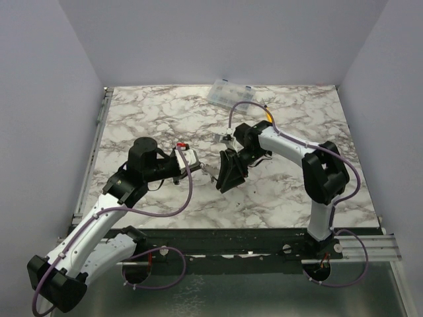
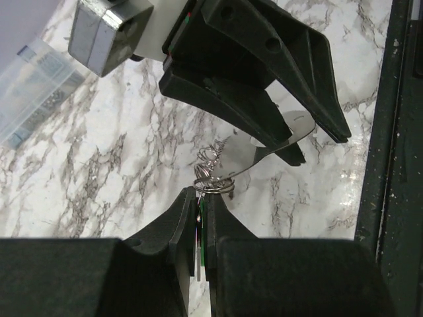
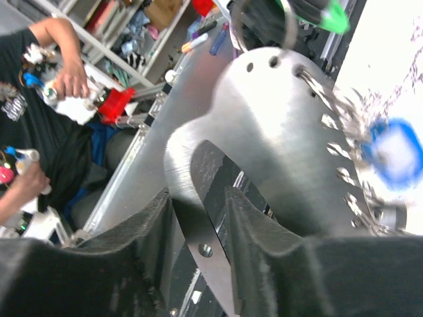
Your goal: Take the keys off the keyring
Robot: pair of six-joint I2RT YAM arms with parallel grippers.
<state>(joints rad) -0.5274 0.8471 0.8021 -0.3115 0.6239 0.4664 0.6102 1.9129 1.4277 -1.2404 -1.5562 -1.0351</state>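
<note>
Keyring (image 3: 277, 132) — a flat plate of brushed grey-silver metal, rounded at its broad end. It has two small holes near that end and a row of short slots down one edge. It hangs over the middle of the counter (image 1: 145, 112), between the two arms.

The right end effector (image 3: 198, 198) is opening around the plate's narrow leg. At the plate's other end a small tangle of wire rings (image 2: 213, 173) hooks on, and the keys (image 2: 201, 231) hang from those rings. The left end effector (image 2: 201, 198) is pressed together on them, so only thin green and red edges show between its fingers. In the right wrist view a blue tag (image 3: 396, 155) sits blurred beside the slotted edge, and a green tag (image 3: 330, 16) shows past the broad end.

One container is in view — a clear plastic box (image 1: 228, 94) lying askew at the far edge of the counter, well apart from both arms. Its lid looks closed, and what it holds is too faint to tell.
</note>
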